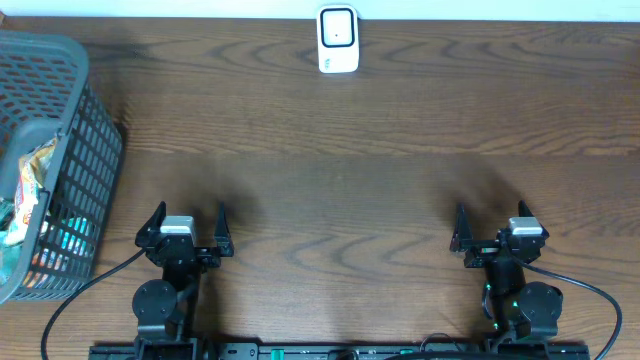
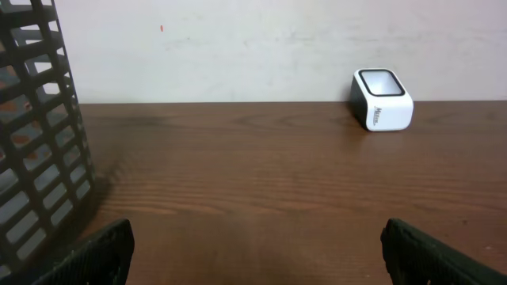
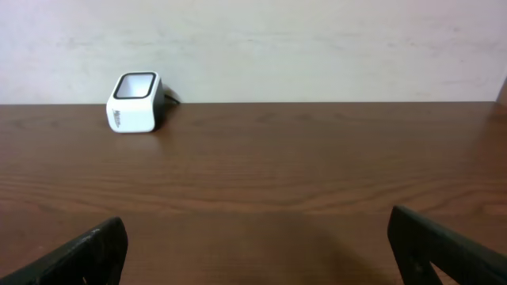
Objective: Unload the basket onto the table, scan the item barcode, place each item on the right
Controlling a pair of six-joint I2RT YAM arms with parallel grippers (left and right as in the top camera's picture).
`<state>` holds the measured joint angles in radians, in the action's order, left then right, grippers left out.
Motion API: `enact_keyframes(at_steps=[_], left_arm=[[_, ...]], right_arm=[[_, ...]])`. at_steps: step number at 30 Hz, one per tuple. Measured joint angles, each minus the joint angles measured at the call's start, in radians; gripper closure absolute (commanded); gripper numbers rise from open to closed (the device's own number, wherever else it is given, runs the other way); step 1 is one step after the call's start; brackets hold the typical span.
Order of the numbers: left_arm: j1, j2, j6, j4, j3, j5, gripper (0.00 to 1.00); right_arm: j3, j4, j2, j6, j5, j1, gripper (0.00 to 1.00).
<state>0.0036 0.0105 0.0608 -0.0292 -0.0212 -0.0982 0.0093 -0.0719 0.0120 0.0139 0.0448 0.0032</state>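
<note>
Left gripper (image 1: 190, 215) and right gripper (image 1: 490, 215) sit jaws apart, holding nothing, at my 6 o'clock edge; I read the packaged items (image 1: 28, 195) in the basket (image 1: 95, 160) at 9 o'clock of the left, nearer arm, scanner (image 1: 338, 40) at 12.

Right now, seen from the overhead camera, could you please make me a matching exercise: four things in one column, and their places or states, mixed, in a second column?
Things
1. grey basket
2. white scanner
3. left end effector
4. right end effector

Places or states
A. open and empty, near edge, away from the basket
B. far edge of the table, near the middle
C. left edge of the table, packets inside
D. open and empty, near edge, close to the basket

Pairs: 1-C, 2-B, 3-D, 4-A
</note>
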Motion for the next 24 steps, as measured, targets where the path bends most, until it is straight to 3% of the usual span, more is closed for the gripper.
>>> enact_keyframes(at_steps=[13, 21, 24], left_arm=[[0.0, 0.0, -0.007, 0.014, 0.0, -0.017, 0.02], [0.0, 0.0, -0.239, 0.054, 0.001, -0.419, 0.02], [0.0, 0.0, -0.304, 0.174, 0.012, -0.502, 0.02]], right_arm=[[0.0, 0.0, 0.0, 0.0, 0.0, 0.0, 0.01], [0.0, 0.0, 0.0, 0.0, 0.0, 0.0, 0.01], [0.0, 0.0, 0.0, 0.0, 0.0, 0.0, 0.01]])
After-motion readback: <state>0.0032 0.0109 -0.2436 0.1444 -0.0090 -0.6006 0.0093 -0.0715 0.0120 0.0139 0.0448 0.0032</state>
